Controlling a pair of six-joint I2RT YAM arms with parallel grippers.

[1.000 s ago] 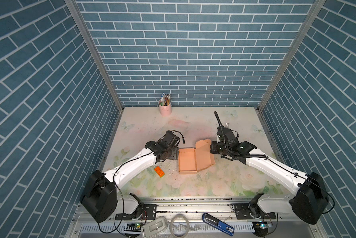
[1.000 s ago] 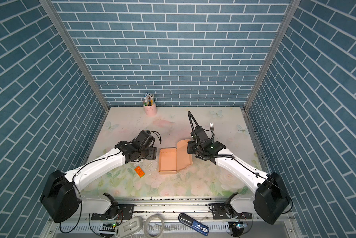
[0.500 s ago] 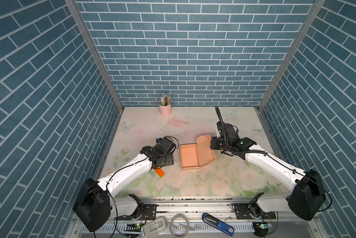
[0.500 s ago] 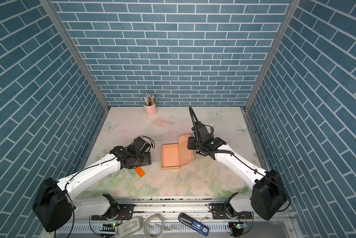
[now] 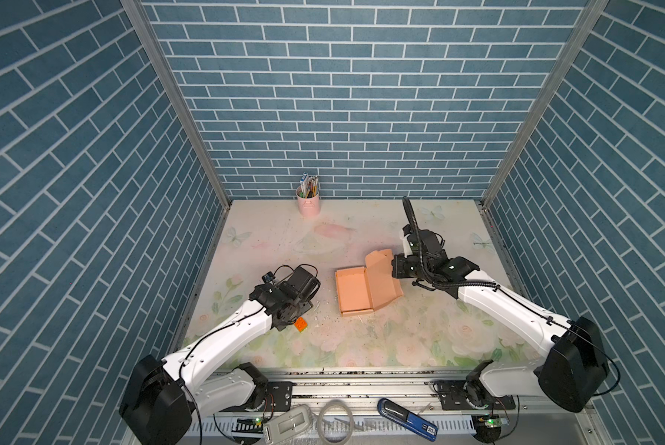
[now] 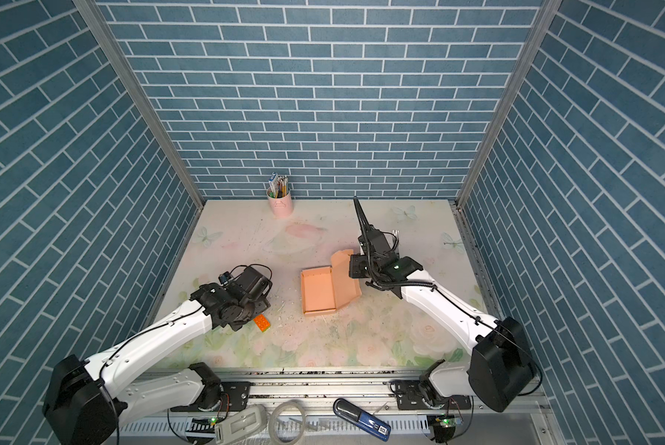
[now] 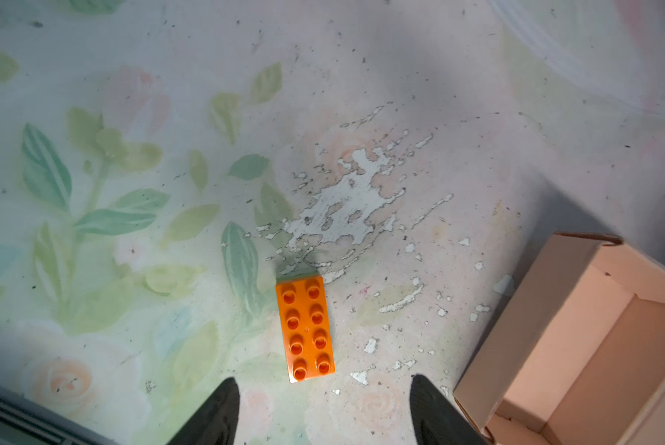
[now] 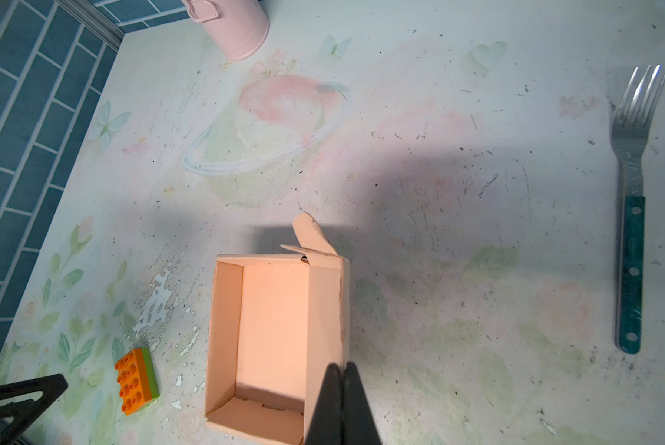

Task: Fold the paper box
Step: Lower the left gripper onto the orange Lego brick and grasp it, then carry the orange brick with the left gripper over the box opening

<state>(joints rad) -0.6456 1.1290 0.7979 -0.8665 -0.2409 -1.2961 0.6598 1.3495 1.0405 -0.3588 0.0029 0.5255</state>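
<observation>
The paper box (image 5: pixel 356 287) sits open on the table (image 5: pixel 361 231), near the orange brick (image 7: pixel 305 329). The right gripper (image 8: pixel 341 370) is clenched on the box's raised lid, on the side away from the brick. The left gripper (image 7: pixel 322 379) hovers over the brick, spread and empty.

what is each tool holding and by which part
The right tool is shut on the paper box, pinching the free edge of its raised lid. The left tool is open near the orange brick, holding nothing.

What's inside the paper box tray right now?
Nothing: the paper box shows only its bare cardboard floor. The right gripper, shut on the raised lid, hides one small corner of the tray in the right wrist view.
</observation>
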